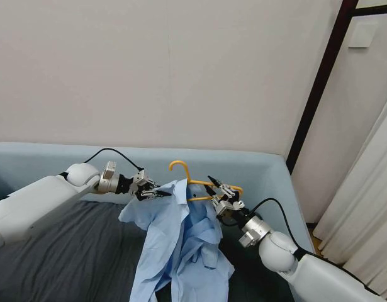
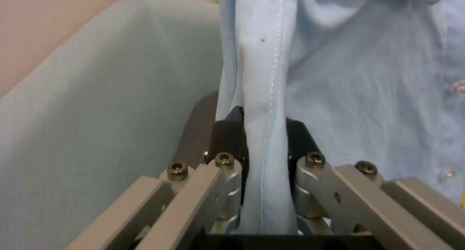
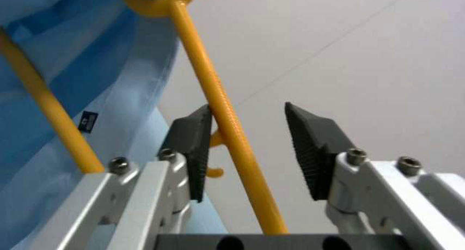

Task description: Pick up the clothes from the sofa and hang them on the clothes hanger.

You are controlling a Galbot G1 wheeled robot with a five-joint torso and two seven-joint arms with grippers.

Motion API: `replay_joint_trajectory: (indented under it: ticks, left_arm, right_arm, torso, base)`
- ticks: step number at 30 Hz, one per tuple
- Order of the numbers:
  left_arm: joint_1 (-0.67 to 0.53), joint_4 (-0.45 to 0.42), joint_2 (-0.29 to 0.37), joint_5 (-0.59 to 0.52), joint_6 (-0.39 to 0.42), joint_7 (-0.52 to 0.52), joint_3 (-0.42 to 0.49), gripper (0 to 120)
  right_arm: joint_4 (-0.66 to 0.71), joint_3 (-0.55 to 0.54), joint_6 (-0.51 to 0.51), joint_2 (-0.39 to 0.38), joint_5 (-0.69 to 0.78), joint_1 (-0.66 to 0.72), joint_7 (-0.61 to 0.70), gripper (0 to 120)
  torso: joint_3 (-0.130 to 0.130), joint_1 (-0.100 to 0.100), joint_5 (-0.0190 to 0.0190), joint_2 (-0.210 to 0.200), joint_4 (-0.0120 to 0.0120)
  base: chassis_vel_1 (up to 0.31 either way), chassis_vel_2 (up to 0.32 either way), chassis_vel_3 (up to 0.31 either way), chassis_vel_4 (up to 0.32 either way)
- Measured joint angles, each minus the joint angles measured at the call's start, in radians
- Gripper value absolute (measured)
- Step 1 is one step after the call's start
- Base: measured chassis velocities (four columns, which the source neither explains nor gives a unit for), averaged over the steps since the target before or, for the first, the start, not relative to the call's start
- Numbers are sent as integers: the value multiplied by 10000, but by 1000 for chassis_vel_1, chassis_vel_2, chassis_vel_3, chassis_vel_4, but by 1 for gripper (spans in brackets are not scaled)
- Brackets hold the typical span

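Light-blue button-front cotton shirt (image 1: 180,245), draped over a yellow plastic hanger (image 1: 179,166) and held up above the pale blue fabric sofa (image 1: 48,157), its hem hanging toward the dark grey seat (image 1: 67,251). Left gripper (image 1: 157,192) at the shirt's shoulder edge, its fingers clamped on a fold of the cloth. Right gripper (image 1: 216,189) at the hanger's other end, fingers apart, a yellow bar passing between them and touching one ridged pad (image 3: 195,144).

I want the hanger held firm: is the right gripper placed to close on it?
Probably yes: the right gripper stands open with a bar of the yellow hanger between its jaws, and the blue shirt hangs clear of that gap.
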Motion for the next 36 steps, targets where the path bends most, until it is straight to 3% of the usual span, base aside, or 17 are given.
replay_joint_trajectory:
  ticks: [5, 9, 10, 11, 17, 18, 22, 30, 36]
  left_arm:
    - [16, -43, 147, -167, -30, -229, 4, 7]
    - [-9, 6, 162, -538, 26, -456, -21, 7]
    - [-47, -74, 191, -905, 105, -688, -51, 7]
    - [-61, -186, 239, -1061, 159, -796, -51, 7]
    - [-99, -543, 424, -1396, 257, -974, -9, 7]
    - [-99, -543, 424, -1396, 257, -974, -9, 7]
    - [-137, -836, 566, -1584, 298, -1080, 53, 7]
    - [-202, -1153, 658, -1785, 339, -1193, 107, 7]
    - [-355, -1149, 582, -1782, 350, -1228, 219, 7]
  right_arm:
    - [1356, 784, -765, -244, 1121, -1042, 629, 63]
    - [2426, 1418, -1974, -532, 3464, -2365, 1159, 79]
    - [2822, 1975, -2792, -573, 5852, -3498, 1377, 94]
    - [3008, 2152, -3098, -517, 7069, -3924, 1438, 98]
    - [3394, 2158, -3808, -18, 10420, -4578, 1629, 100]
    - [3394, 2158, -3808, -18, 10420, -4578, 1629, 100]
    - [3307, 1898, -4025, 805, 12716, -4471, 1890, 100]
    - [2164, 2219, -3687, 2301, 14617, -4188, 1902, 100]
    - [1527, 2406, -3076, 2717, 15039, -3991, 1706, 100]
  torso:
    - [-1, 0, -2, 1, 4]
    - [-1, -1, -1, 1, -1]
    - [-1, 0, 2, 1, -4]
    - [-1, 0, -3, 1, -3]
    - [-1, -1, -3, 1, 2]
    - [-1, -1, -3, 1, 2]
    - [-1, 0, -3, 1, 2]
    - [0, 0, -2, 0, 2]
    - [1, 1, -2, 0, 0]
  base:
    - [0, 0, 0, 0]
    - [0, 0, 0, 0]
    - [0, 0, 0, 0]
    - [0, 0, 0, 0]
    - [0, 0, 0, 0]
    - [0, 0, 0, 0]
    - [0, 0, 0, 0]
    - [0, 0, 0, 0]
    - [0, 0, 0, 0]
